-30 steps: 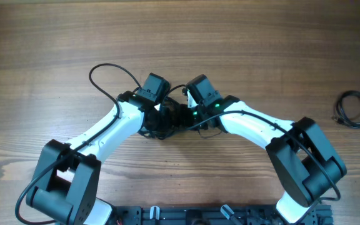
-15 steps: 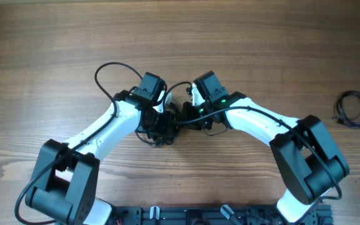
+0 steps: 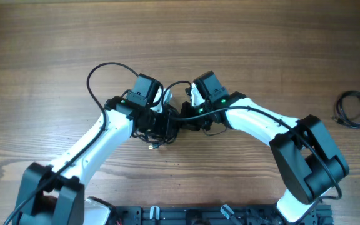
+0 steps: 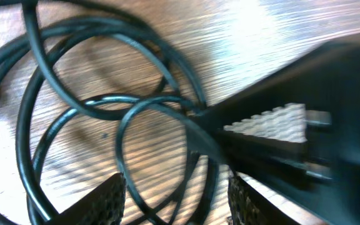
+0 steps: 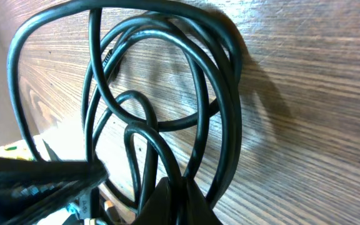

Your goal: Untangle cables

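the right pincer is clenched on the cables, whose loops fan out just ahead of it and between the parted fingers of the left pincer, so a pull could cinch the crossings tight.

A brown wooden tabletop with fine horizontal grain fills the overhead view from edge to edge. A black metal rail runs along its near edge. Close up, bright glare whitens one patch of wood, and soft shadows darken another.

Looped cables in pinched fingers
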